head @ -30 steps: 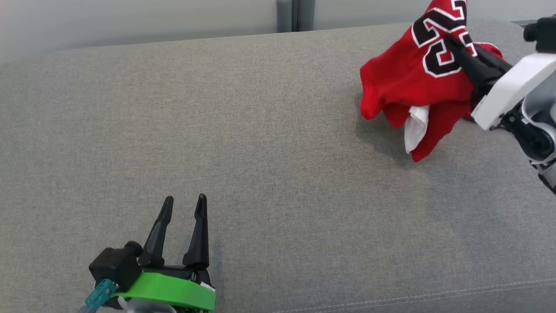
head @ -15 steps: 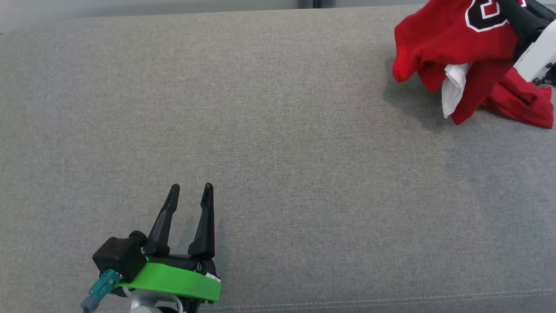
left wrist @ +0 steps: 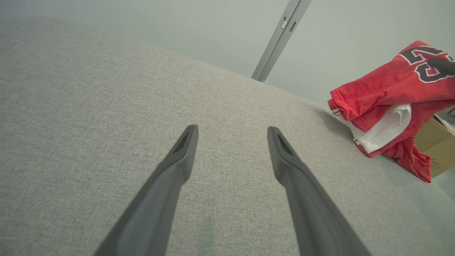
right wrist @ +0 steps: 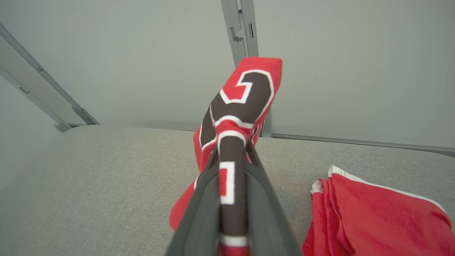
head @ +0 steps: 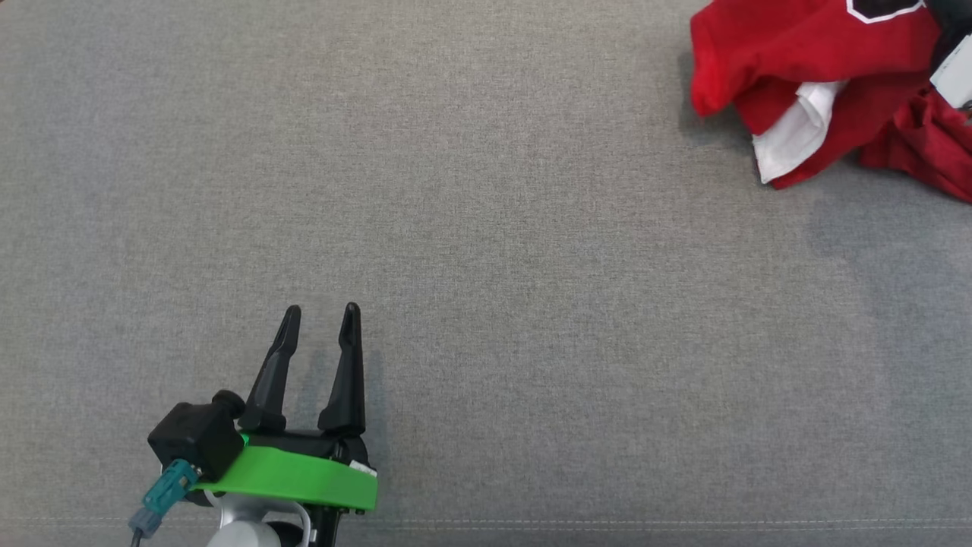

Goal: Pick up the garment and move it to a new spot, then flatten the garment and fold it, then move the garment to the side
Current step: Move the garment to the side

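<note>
The garment is a red jersey with black, white-edged numbers and a white inner patch, bunched at the far right of the grey cushion. In the right wrist view my right gripper is shut on a raised fold of the garment, while another part lies on the cushion to its right. My left gripper rests low at the near left, open with nothing between its fingers, far from the jersey. The left wrist view looks past my left gripper to the garment at the right.
The grey fabric cushion spreads wide, with a stitched seam along its near edge. A pale wall with a metal strip rises behind it. A cardboard box sits beyond the cushion's right end.
The head camera has tilted down, so the wall has left the picture. The garment's lower folds now rest more on the cushion. The left gripper stays open in place.
</note>
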